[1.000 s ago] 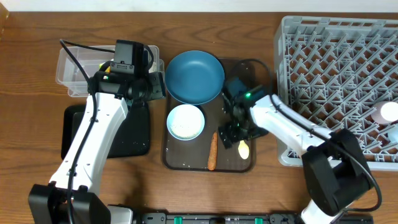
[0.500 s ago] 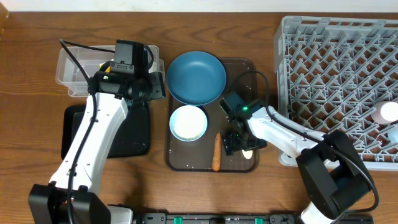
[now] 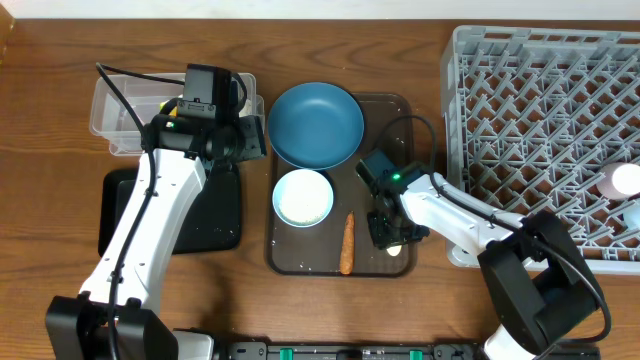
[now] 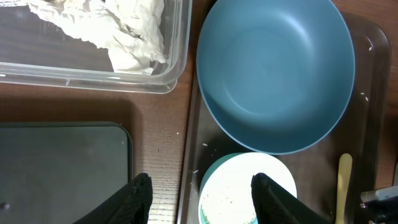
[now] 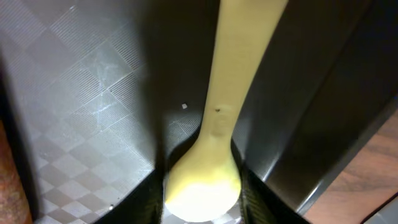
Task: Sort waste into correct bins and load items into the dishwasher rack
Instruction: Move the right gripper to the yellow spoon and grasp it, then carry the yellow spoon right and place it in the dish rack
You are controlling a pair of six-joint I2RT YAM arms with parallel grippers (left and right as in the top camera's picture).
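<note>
While the left hand (image 3: 257, 140) hangs over the gap between the clear tub (image 3: 108, 112) and the dark blue plate (image 3: 316, 124), its two fingers (image 4: 140, 199) stand well apart with nothing between them. Its wrist view looks down past them onto the rim of the white bowl (image 4: 247, 190), where loose rice grains (image 4: 227, 200) lie inside. Crumpled white tissue (image 4: 118, 25) fills the tub's corner at the upper left of that view, and the black tray (image 3: 215, 215) lies just below the tub on the desk (image 3: 50, 60).

Lower centre in the overhead view, the right hand (image 3: 390, 232) is down on the dark brown serving tray (image 3: 400, 110), to the right of the carrot stick (image 3: 347, 243). The pale yellow spoon (image 5: 217, 118) lies on that tray. The hand's fingers (image 5: 252, 202) are pressed against both sides of the spoon's round end at the bottom of the right wrist view, gripping it there. The spoon's handle runs up to the top edge of that frame.

Plate and bowl both sit on the serving tray, the plate above the bowl and their rims just touching. The grey dishwasher rack (image 3: 540, 100) fills the right of the overhead view, with a pink cup (image 3: 625, 180) at its right edge.
</note>
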